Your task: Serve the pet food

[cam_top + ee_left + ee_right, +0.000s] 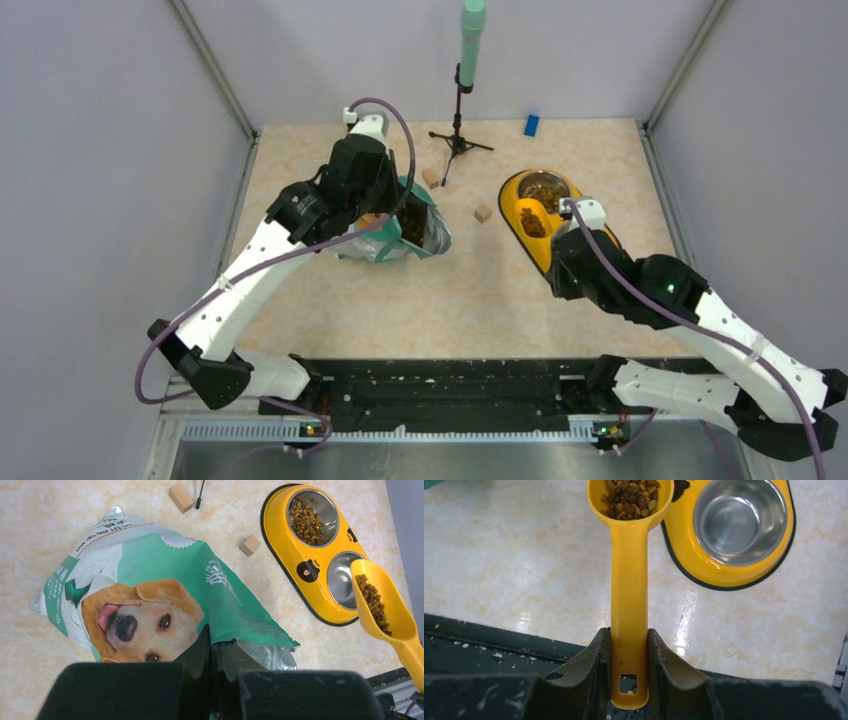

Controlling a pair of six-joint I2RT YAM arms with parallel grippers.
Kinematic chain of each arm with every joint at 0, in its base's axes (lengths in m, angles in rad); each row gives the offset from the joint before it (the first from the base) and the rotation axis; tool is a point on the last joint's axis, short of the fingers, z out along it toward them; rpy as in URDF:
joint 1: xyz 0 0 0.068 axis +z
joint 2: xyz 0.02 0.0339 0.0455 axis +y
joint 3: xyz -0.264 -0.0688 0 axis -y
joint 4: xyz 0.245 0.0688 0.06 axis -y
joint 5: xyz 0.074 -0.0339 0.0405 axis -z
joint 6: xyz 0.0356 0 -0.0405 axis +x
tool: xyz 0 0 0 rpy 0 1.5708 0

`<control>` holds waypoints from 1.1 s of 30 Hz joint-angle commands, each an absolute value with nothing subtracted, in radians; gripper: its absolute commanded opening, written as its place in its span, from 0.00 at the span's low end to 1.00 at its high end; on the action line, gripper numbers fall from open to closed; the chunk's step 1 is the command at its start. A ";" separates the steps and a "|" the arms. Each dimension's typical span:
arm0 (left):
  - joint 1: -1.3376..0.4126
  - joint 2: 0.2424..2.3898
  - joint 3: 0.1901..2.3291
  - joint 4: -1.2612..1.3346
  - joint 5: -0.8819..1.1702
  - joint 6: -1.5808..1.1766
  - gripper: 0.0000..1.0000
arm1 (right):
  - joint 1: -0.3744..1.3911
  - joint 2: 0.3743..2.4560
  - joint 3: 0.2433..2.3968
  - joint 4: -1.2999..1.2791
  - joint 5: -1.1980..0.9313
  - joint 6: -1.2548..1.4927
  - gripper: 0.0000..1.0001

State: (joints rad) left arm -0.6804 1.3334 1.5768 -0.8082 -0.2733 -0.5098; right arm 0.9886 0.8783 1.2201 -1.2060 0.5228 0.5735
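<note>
Pet food point(631, 497) lies heaped in a yellow scoop point(629, 595), which is carried level so nothing spills. Right gripper point(629, 645) is clamped on the scoop's handle near its end. The right arm reaches forward and inward with the forearm low, bringing the scoop head toward the empty steel bowl point(739, 520) in the yellow double feeder point(280, 555). It is not yet ready to tip. Far bowl point(307, 520) already holds kibble.

Left gripper point(214, 652) is closed and pinches the dog-face pouch point(150, 580) at its open edge, apparently to steady the mouth. The left arm is extended, elbow raised, wrist turned down.

Beyond are two wooden cubes point(180, 497) and a tripod stand point(460, 140).
</note>
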 commanded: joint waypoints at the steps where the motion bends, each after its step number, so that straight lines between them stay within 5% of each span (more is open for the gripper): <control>1: -0.663 1.326 1.571 -0.678 -0.309 -0.507 0.00 | 0.835 0.828 1.162 -1.140 0.480 0.577 0.00; 13: -0.663 1.251 1.490 -0.655 -0.329 -0.525 0.00 | 0.333 0.953 1.083 -1.015 0.062 0.367 0.00; 33: -0.664 1.170 1.408 -0.638 -0.337 -0.531 0.00 | 0.136 1.037 1.075 -1.170 0.041 0.334 0.00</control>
